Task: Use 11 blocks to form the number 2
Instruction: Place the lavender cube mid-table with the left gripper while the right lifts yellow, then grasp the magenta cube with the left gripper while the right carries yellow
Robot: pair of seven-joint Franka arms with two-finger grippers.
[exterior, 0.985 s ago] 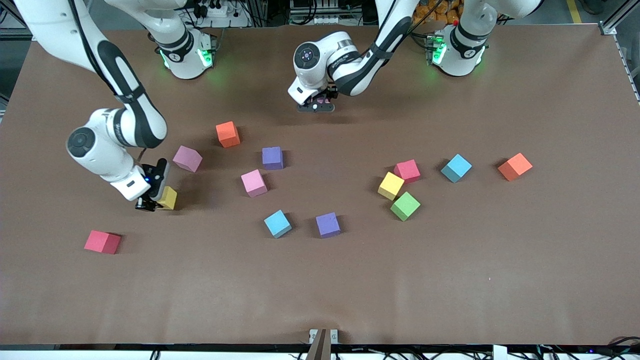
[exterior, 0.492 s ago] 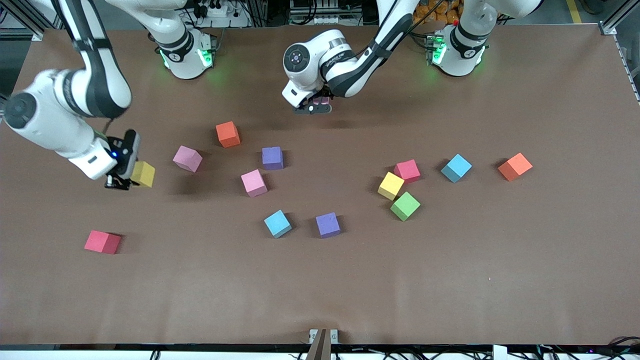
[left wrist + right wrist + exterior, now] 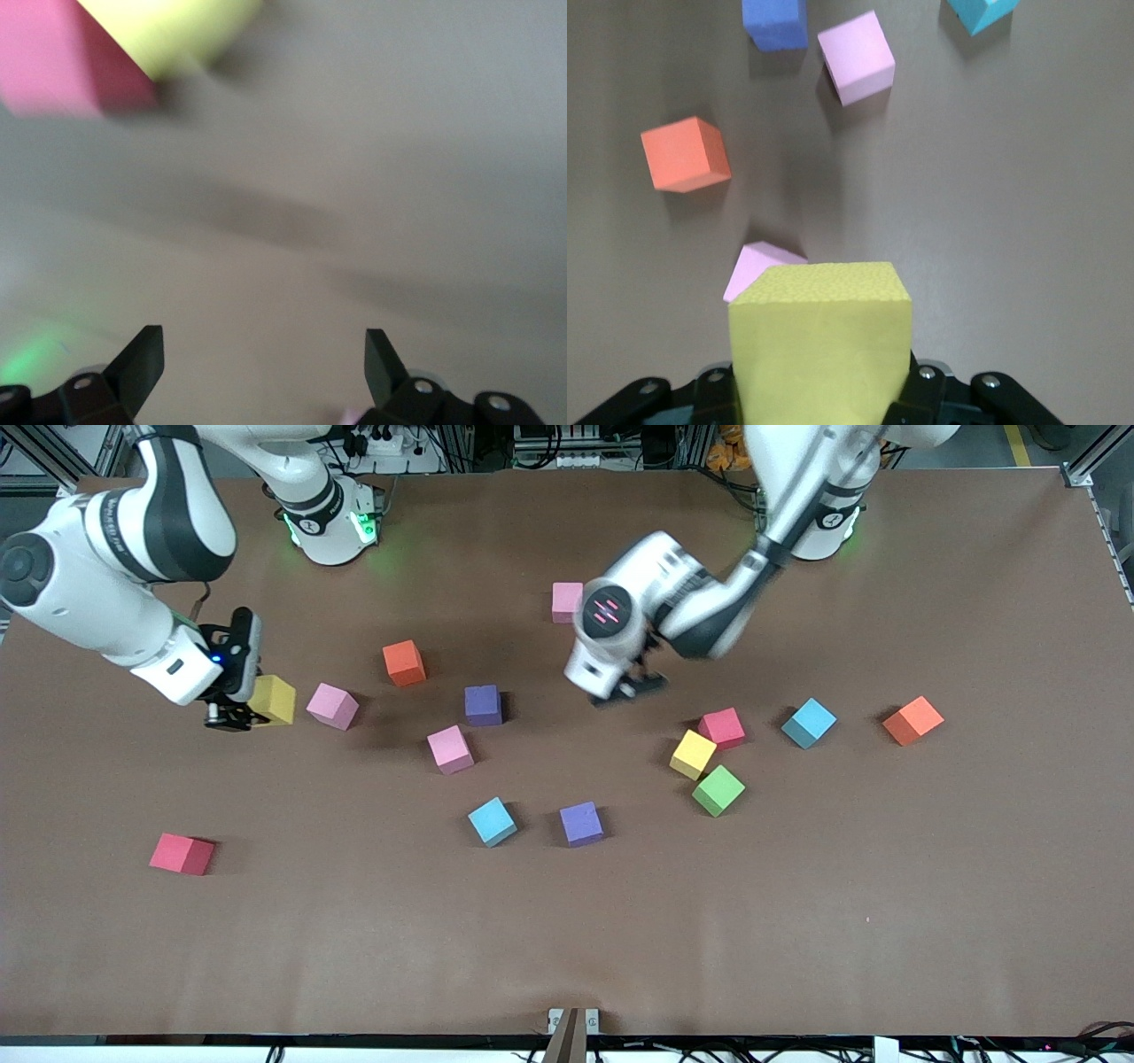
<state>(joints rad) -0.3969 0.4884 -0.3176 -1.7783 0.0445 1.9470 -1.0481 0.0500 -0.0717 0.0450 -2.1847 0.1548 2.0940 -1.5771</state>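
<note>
Brown table [image 3: 886, 912] with 13 scattered cubes [image 3: 581, 823]

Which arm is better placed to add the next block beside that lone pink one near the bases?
Right: its tool already holds a yellow block aloft. The left tool is open and empty, nearer the pink block.

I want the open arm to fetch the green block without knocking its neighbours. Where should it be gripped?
Come straight down on the green block with the left end effector, closing on the two side faces that point away from the yellow block, which sits against one corner. The cube lies turned on the table, so turning the wrist to match seems wise.
</note>
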